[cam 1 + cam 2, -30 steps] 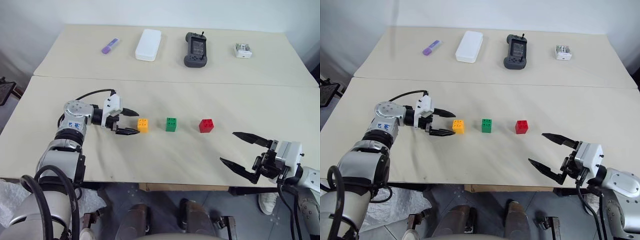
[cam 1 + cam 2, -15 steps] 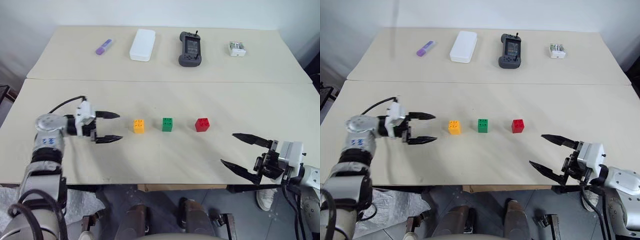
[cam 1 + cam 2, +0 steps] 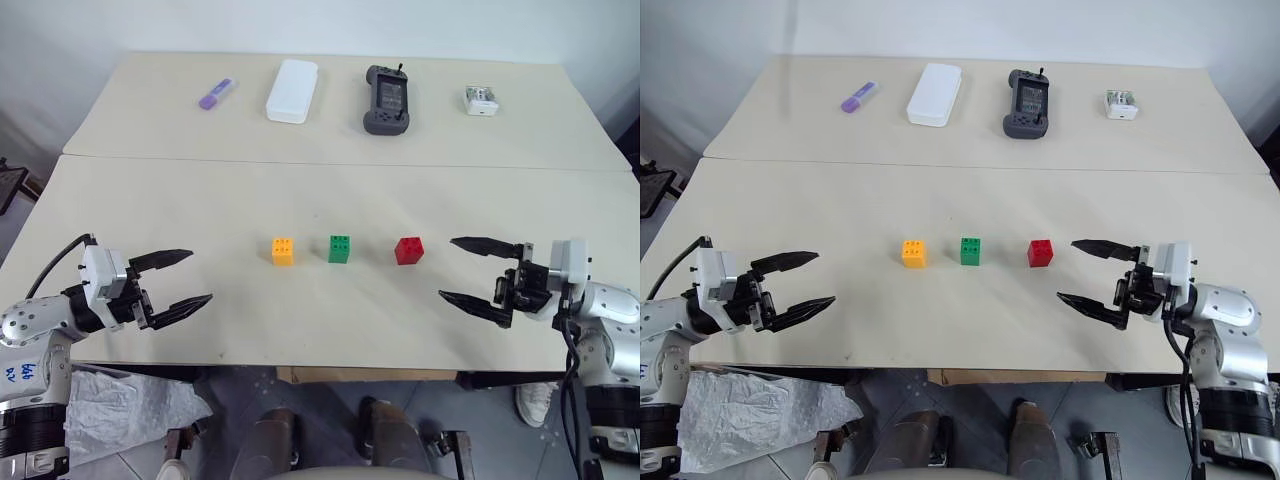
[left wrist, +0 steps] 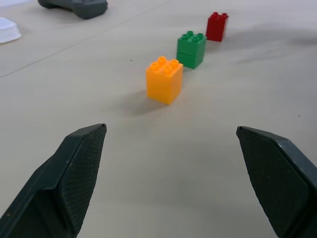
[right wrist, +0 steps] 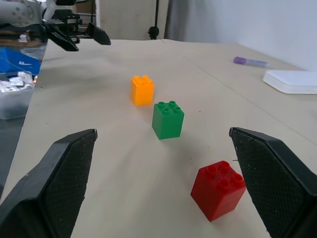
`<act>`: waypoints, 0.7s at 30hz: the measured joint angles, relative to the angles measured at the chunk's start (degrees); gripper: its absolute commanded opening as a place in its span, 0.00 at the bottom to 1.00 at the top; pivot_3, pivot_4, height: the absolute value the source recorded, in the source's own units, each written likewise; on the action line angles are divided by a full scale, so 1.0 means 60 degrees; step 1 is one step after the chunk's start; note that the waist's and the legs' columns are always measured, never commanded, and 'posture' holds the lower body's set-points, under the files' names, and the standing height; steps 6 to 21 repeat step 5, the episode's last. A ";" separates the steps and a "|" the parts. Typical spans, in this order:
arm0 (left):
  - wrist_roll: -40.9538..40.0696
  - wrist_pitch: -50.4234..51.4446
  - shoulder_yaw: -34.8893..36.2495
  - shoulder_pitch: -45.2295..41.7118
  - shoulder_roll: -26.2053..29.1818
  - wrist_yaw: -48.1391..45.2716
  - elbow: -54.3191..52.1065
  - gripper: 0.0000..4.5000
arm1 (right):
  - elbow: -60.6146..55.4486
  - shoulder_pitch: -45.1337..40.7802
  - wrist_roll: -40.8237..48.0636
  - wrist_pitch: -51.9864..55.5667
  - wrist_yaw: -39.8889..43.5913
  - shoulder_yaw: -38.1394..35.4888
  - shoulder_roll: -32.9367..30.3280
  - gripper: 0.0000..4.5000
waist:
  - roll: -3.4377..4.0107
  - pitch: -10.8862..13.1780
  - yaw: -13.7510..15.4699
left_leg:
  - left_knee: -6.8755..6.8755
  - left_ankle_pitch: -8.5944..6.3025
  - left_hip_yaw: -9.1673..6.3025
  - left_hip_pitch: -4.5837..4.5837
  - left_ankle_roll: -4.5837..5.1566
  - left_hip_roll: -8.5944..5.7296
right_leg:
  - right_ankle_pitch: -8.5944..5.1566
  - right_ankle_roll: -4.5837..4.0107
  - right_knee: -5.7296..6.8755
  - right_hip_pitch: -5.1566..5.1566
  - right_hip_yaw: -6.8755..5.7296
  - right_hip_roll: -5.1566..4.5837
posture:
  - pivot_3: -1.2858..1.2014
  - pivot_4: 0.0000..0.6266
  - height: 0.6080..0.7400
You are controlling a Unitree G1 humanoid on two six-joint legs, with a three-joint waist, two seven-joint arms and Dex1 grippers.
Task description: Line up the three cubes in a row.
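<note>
The 3 cubes stand in a straight row on the near half of the table [image 3: 320,330], all upright with studs up and none touching another. Taking the green cube [image 3: 340,249] as the landmark: the orange-yellow cube [image 3: 283,250] sits just beside it on the robot's left, and the red cube [image 3: 409,250] sits just beside it on the robot's right, with a slightly wider gap on the red side. The 2 gaps are bare table.

The left end effector [image 3: 185,278] hovers well to the left of the green cube, beyond the orange-yellow cube and nearer the table's front edge, with its 2 black fingers spread wide apart and nothing between them. In the left wrist view the fingers [image 4: 74,178] frame the row, orange-yellow nearest, then green, then red.

The right end effector [image 3: 455,270] hovers to the right of the green cube, just past the red cube without touching it, its 2 fingers also spread wide and empty.

Far beyond the green cube, on the rear table section, lie a purple marker [image 3: 217,93], a flat white case [image 3: 293,90], a dark handheld controller [image 3: 387,99] and a small white box [image 3: 482,100], all well apart from the cubes.
</note>
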 measured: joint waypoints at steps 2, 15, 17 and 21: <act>0.0000 -0.0084 -0.0077 -0.0215 -0.0087 0.0045 0.0039 0.99 | 0.0230 -0.0179 -0.0032 -0.0020 0.0132 0.0032 0.0000 1.00 | 0.0000 0.0000 0.0006 | 0.0001 0.0000 0.0001 -0.0002 0.0000 -0.0003 | 0.0000 0.0000 0.0000 0.0000 -0.0002 0.0000 | 0.52 0.24 1.00; 0.0000 -0.0100 -0.0216 -0.0565 -0.0121 0.0079 0.0223 0.99 | 0.0579 -0.0405 -0.0123 -0.0141 0.0382 0.0070 -0.0008 1.00 | 0.0000 0.0000 -0.0027 | 0.0001 0.0000 0.0003 -0.0001 0.0001 -0.0006 | 0.0000 0.0000 0.0002 0.0001 -0.0003 0.0000 | 0.52 0.24 1.00; 0.0000 -0.0100 -0.0216 -0.0565 -0.0121 0.0079 0.0223 0.99 | 0.0579 -0.0405 -0.0123 -0.0141 0.0382 0.0070 -0.0008 1.00 | 0.0000 0.0000 -0.0027 | 0.0001 0.0000 0.0003 -0.0001 0.0001 -0.0006 | 0.0000 0.0000 0.0002 0.0001 -0.0003 0.0000 | 0.52 0.24 1.00; 0.0000 -0.0100 -0.0216 -0.0565 -0.0121 0.0079 0.0223 0.99 | 0.0579 -0.0405 -0.0123 -0.0141 0.0382 0.0070 -0.0008 1.00 | 0.0000 0.0000 -0.0027 | 0.0001 0.0000 0.0003 -0.0001 0.0001 -0.0006 | 0.0000 0.0000 0.0002 0.0001 -0.0003 0.0000 | 0.52 0.24 1.00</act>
